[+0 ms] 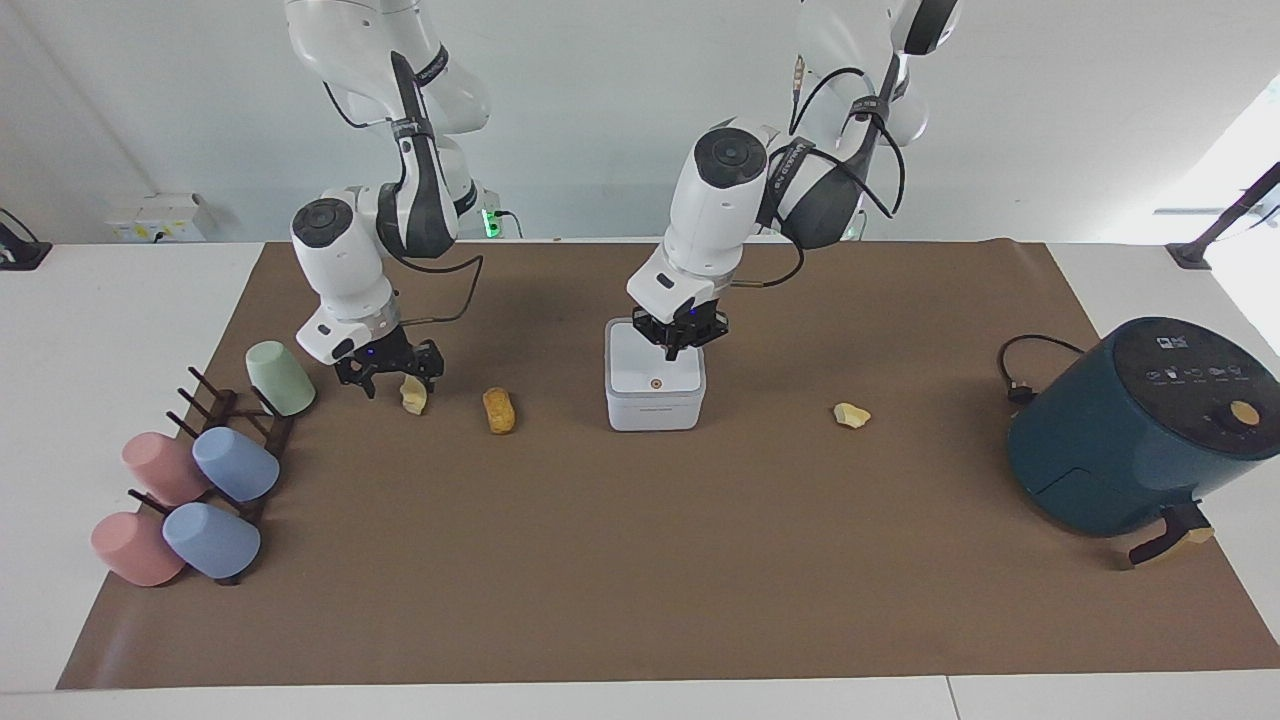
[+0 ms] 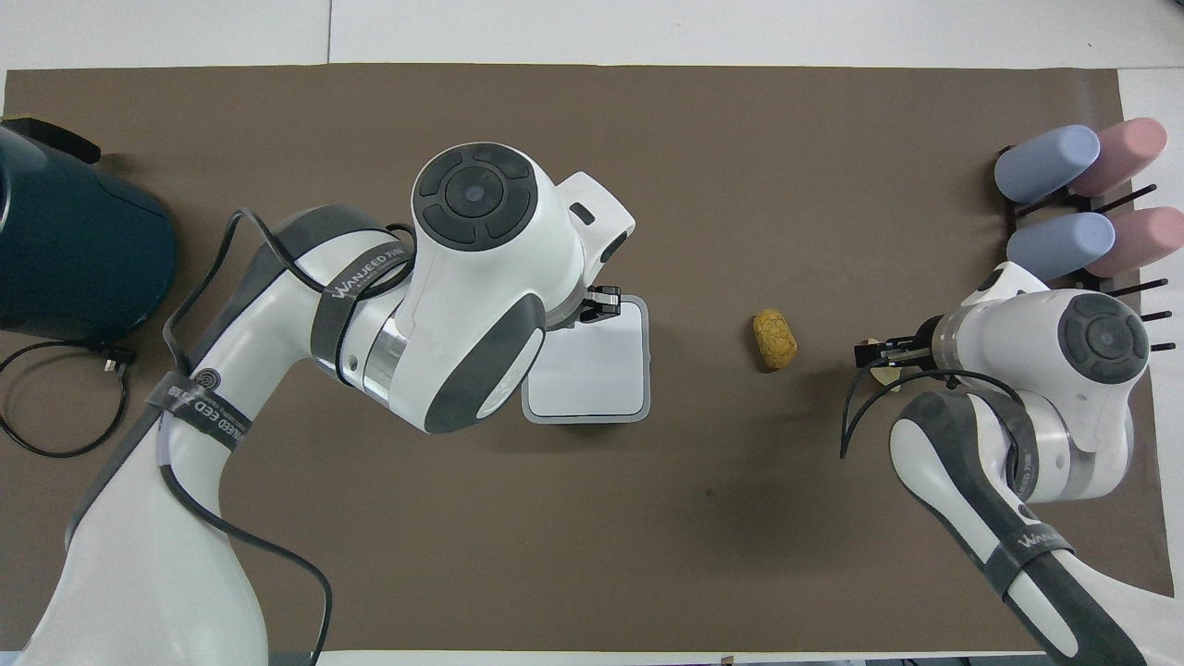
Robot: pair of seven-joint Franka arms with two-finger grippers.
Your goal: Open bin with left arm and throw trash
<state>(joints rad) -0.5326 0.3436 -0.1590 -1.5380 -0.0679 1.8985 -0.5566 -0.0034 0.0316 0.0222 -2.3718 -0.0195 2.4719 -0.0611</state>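
The white bin (image 1: pixel 655 405) stands mid-mat with its lid shut; it also shows in the overhead view (image 2: pixel 601 379). My left gripper (image 1: pixel 679 350) hangs low over the lid's edge farthest from the robots, fingers together, and shows in the overhead view (image 2: pixel 603 303). My right gripper (image 1: pixel 397 382) is open, low beside a pale yellow lump (image 1: pixel 412 396), and shows in the overhead view (image 2: pixel 871 356). The orange-brown piece (image 1: pixel 498 410) lies between that lump and the bin, also in the overhead view (image 2: pixel 774 339). A second pale lump (image 1: pixel 851 415) lies toward the left arm's end.
A dark teal air fryer (image 1: pixel 1130 430) with its cable (image 1: pixel 1020 370) stands at the left arm's end. A rack of pink and blue cups (image 1: pixel 200 480) and a green cup (image 1: pixel 280 378) stand at the right arm's end.
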